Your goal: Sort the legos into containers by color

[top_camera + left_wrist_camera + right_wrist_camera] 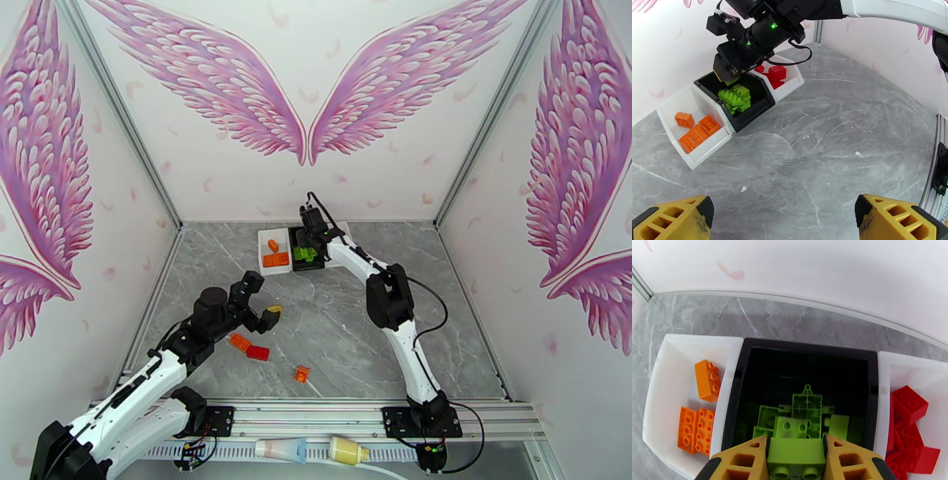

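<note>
Your right tool (796,467) pinches a green lego (796,451) over the black container (805,347) by the far edge of the tabletop (355,331). The next move likely needs only spreading. Your left tool (784,219) is spread and empty.

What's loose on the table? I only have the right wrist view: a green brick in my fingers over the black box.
Observer: Three, all left of centre: an orange brick beside a red brick, and a second orange brick apart, closer to the near edge.
Operator: Is the left gripper carrying anything?
Observer: No. It hovers open and empty just beyond the orange and red pair.
Operator: Could it crowd my right gripper and its green brick?
Observer: Unlikely; bare table separates it from the containers.
</note>
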Controlling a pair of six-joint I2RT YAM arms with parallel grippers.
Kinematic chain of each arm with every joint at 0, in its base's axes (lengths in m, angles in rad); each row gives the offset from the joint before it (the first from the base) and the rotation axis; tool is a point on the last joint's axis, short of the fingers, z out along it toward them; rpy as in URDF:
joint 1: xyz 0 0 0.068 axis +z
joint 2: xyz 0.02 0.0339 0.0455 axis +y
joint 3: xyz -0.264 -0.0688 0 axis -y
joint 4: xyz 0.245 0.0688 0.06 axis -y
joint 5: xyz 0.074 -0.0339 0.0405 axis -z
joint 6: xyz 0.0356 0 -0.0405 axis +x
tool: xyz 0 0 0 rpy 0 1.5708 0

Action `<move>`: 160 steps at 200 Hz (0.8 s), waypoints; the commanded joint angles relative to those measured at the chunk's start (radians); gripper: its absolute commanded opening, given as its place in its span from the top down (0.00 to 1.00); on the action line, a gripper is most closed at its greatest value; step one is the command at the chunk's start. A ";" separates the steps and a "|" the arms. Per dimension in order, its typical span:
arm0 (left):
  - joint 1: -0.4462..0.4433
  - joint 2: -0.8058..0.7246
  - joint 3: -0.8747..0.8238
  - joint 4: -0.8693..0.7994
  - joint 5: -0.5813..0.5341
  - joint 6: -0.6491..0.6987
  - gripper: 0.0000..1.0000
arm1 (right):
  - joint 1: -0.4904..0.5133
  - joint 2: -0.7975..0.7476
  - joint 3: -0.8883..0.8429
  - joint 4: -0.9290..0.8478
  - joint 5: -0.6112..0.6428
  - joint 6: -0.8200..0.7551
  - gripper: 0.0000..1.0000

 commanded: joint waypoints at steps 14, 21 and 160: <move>-0.006 0.017 0.048 0.023 -0.038 -0.046 0.01 | -0.007 0.006 0.052 0.020 0.003 -0.054 0.52; -0.007 0.020 0.053 0.020 -0.040 -0.049 0.01 | -0.007 -0.007 0.041 0.022 -0.001 -0.058 0.47; 0.058 0.140 0.300 -0.641 -0.729 -0.750 0.01 | 0.007 -0.615 -0.764 0.368 -0.180 -0.190 0.11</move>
